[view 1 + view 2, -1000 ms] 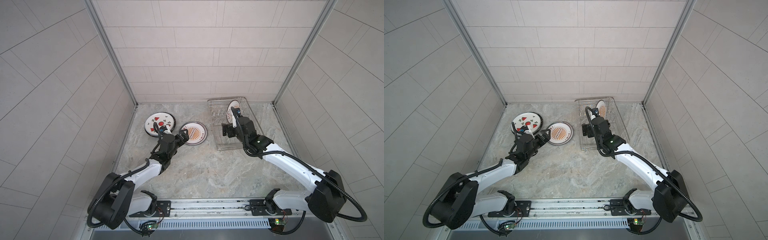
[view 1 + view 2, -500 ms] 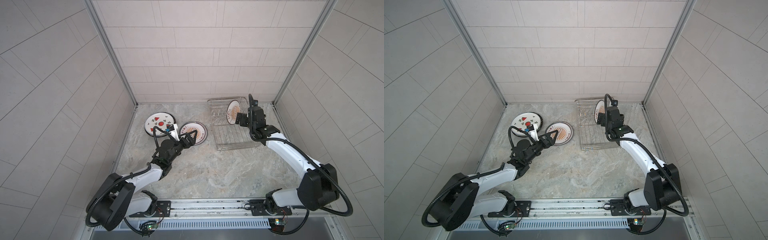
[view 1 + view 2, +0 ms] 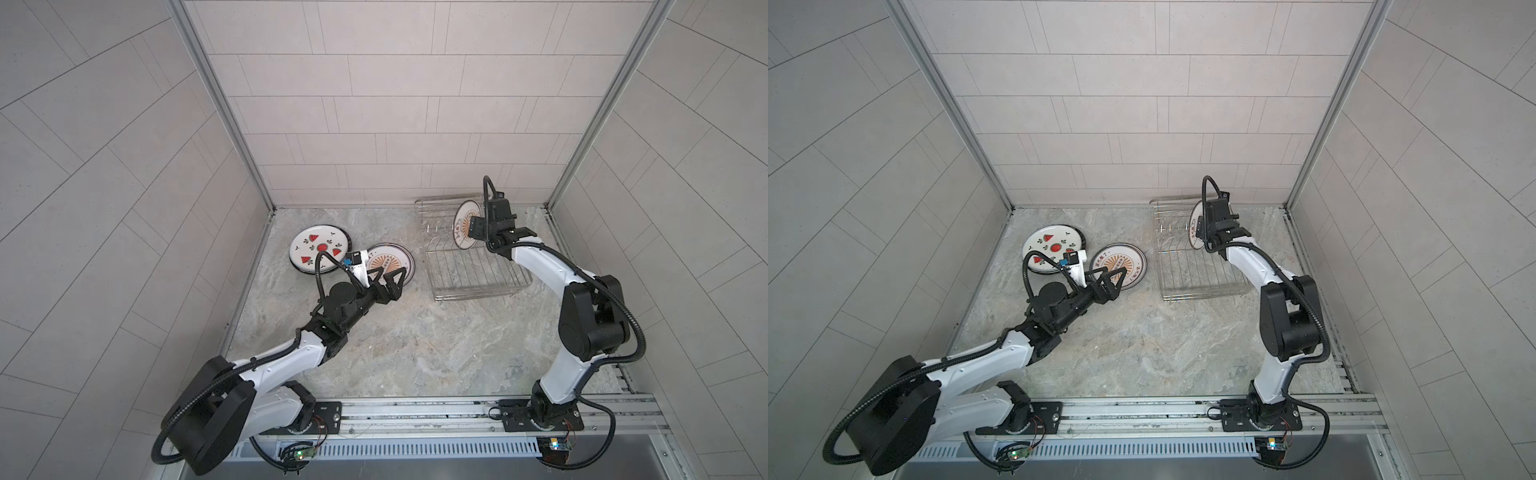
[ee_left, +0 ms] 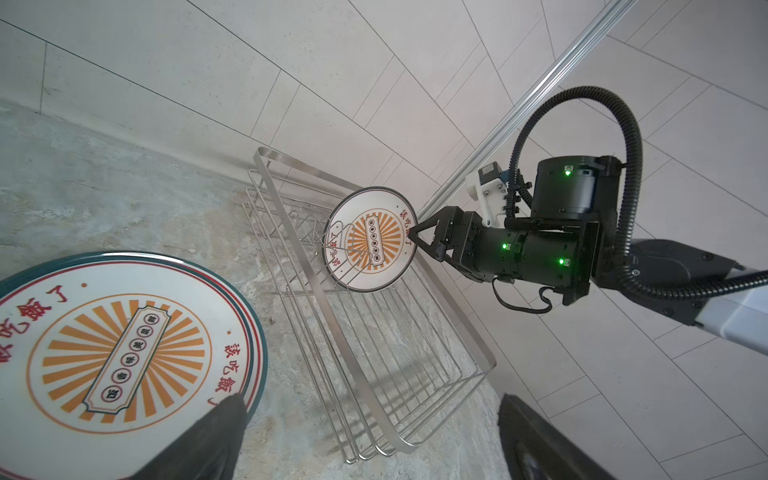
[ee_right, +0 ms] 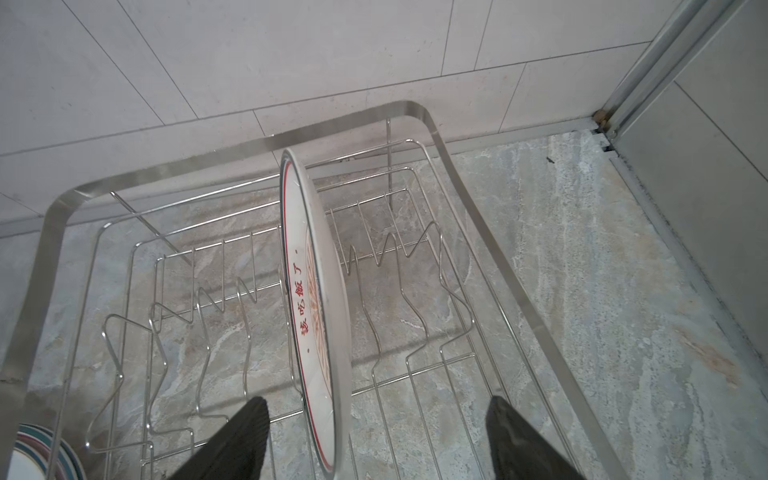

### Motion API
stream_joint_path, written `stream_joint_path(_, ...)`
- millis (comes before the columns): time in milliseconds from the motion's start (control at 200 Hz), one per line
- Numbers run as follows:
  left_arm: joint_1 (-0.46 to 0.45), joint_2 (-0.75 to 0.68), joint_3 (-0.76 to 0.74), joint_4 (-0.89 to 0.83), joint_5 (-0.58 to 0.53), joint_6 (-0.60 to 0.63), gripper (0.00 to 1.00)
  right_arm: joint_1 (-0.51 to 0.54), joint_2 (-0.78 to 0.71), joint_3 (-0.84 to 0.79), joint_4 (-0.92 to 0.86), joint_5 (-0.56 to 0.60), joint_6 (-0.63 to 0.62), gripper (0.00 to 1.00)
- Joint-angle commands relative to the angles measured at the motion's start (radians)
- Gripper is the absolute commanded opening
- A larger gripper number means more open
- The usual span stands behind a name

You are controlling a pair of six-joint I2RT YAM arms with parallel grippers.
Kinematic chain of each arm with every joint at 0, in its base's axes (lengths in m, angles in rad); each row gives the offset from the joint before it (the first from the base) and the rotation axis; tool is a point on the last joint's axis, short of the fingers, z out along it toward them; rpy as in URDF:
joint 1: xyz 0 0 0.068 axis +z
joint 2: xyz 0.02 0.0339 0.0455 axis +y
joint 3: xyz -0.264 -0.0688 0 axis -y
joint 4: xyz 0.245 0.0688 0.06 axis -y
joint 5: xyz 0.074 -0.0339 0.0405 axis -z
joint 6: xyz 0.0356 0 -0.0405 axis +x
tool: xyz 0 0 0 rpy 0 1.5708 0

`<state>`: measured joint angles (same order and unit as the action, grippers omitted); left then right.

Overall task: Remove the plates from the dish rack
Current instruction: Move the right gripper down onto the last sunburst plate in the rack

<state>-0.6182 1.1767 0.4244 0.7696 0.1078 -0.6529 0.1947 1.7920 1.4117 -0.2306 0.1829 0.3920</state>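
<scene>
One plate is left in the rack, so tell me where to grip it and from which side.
Probably grip the upright sunburst plate by its top rim, coming from above, fingers straddling its faces. It stands on edge between the dish rack tines, so only the upper rim is clear of wire.

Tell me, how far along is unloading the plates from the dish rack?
Done: the watermelon plate and the flat sunburst plate lie on the table, outside the dish rack. In hand: the right gripper straddles the upright sunburst plate in the rack, jaws open, not gripping. Remaining: grip it, lift it out, set it down.
</scene>
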Motion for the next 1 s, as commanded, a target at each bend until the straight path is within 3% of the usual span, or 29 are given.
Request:
stream_joint_path(0, -0.005, 0.017, 0.03, -0.003, -0.018, 0.026, 1.0, 0.008, 0.039, 0.05, -0.078, 0.045, -0.017, 0.71)
stream_joint_path(75, -0.004, 0.023, 0.027, -0.003, -0.025, 0.024, 1.0, 0.015, 0.058, 0.066, -0.09, 0.078, -0.019, 0.62)
stream_joint_path(250, -0.005, 0.023, 0.01, 0.01, -0.051, 0.019, 1.0, 0.018, 0.1, 0.102, -0.112, 0.116, -0.016, 0.29)
stream_joint_path(425, -0.005, 0.024, 0.005, 0.013, -0.069, 0.019, 1.0, 0.036, 0.121, 0.113, -0.107, 0.119, -0.025, 0.26)
stream_joint_path(836, -0.005, 0.034, -0.01, 0.034, -0.089, 0.007, 1.0, 0.058, 0.136, 0.122, -0.121, 0.194, 0.007, 0.06)
stream_joint_path(996, -0.005, 0.038, -0.019, 0.058, -0.097, 0.004, 1.0, 0.083, 0.129, 0.128, -0.121, 0.243, 0.018, 0.04)
